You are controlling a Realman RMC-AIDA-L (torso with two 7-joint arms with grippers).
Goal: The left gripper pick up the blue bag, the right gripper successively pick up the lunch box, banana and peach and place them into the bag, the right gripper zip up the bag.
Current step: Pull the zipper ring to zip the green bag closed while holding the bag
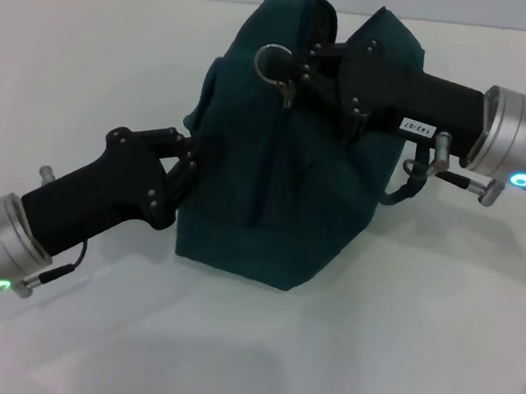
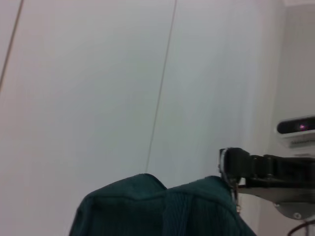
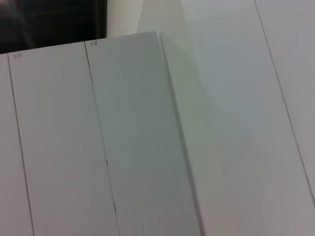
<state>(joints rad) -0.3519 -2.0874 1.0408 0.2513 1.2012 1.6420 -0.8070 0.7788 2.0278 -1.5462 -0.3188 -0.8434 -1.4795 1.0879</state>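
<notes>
The blue bag (image 1: 283, 190) stands upright on the white table (image 1: 396, 364), its top open. The left gripper (image 1: 187, 162) presses against the bag's left side, fingers closed on the fabric. The right gripper (image 1: 282, 71) reaches over the bag's top, its fingers pinched narrow on the zipper pull (image 1: 287, 93).
</notes>
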